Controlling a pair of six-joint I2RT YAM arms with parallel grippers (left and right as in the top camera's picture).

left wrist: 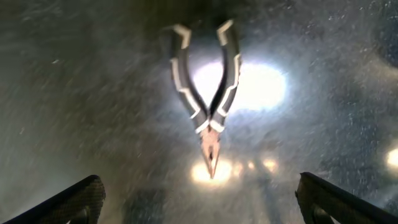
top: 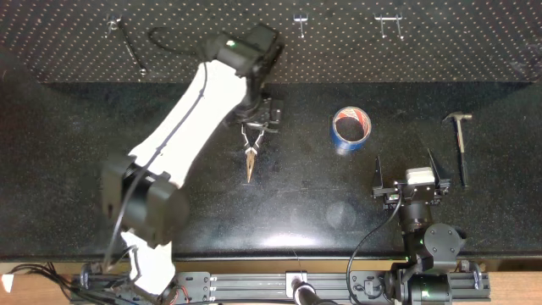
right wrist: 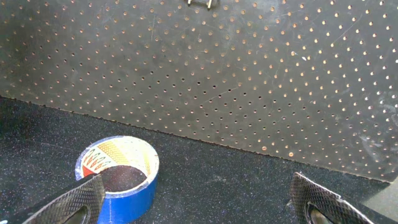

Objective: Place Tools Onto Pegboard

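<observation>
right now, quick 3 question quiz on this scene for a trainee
1. True or false: the left gripper is shut on the pliers.
2. Which lies farthest right in the top view? A tape B hammer C pliers
3. Fill in: the wrench hangs on the ____.

Key: 1 false, it is open above them. 2 B. 3 pegboard.
</observation>
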